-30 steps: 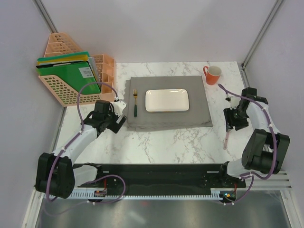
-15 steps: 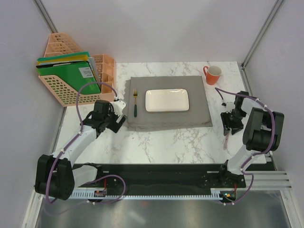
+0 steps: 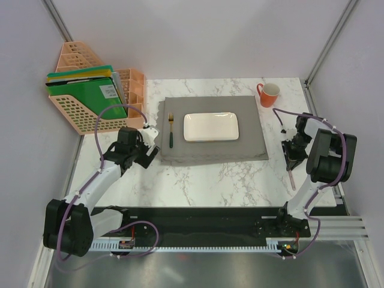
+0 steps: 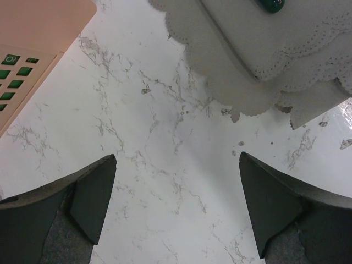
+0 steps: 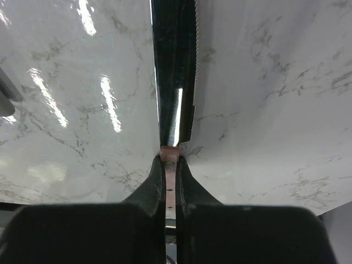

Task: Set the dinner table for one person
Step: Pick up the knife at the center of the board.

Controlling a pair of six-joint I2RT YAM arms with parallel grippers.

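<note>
**RIGHT ARM IS REORIENTING THE KNIFE; PLACEMENT IS STILL PENDING**

1. Change. Over the last second the right arm has lowered its tool toward the counter. The right tool (image 3: 291,157) is now sitting over almost the same spot. The free end of the slim knife with the rose-coloured handle and dark serrated blade (image 3: 293,179) is now pointing to 6 o'clock instead of 7 o'clock. The left tool (image 3: 151,151), the white rectangular plate (image 3: 211,127), the green-handled fork (image 3: 171,131) and the orange mug (image 3: 268,93) are all staying where they were.

2. Meaning. The right arm is probably turning the knife for placement. The strip of grey scallop-edged placemat (image 3: 252,141) at 3 o'clock of the plate is still lying bare, so the setting is judged incomplete.

3. Tool state. The right tool (image 5: 169,159) is clamping the knife (image 5: 175,82) at its handle. The left tool (image 4: 177,158) is holding its jaws wide apart, gripping nothing.

4. Position. The large rectangular white marble-pattern counter with grey veins (image 3: 204,180) is lying directly beneath both tools. The placemat is lying at 9 o'clock of the right tool, and its near corner at 4 o'clock of the left tool. Whether the knife is touching the counter cannot be determined.
</note>
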